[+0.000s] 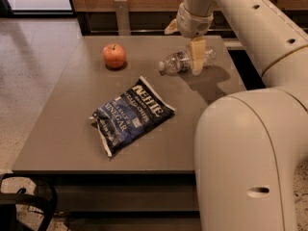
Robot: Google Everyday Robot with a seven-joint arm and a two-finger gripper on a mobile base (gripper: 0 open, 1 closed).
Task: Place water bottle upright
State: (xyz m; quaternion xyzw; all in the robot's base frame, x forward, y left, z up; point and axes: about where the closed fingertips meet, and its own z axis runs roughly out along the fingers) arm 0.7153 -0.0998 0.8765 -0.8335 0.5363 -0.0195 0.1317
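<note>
The water bottle (175, 62) lay on its side at the far right of the worktop (67, 129), its white cap pointing left toward the apple (114, 55), which stood well apart from it. The pincer (197, 57) hung down from the arm across the bottle's wider end, overlapping it; it was spread, not pinching the bottle. A blue chip bag (131, 114) lay flat nearer the middle of the worktop, apart from both.
</note>
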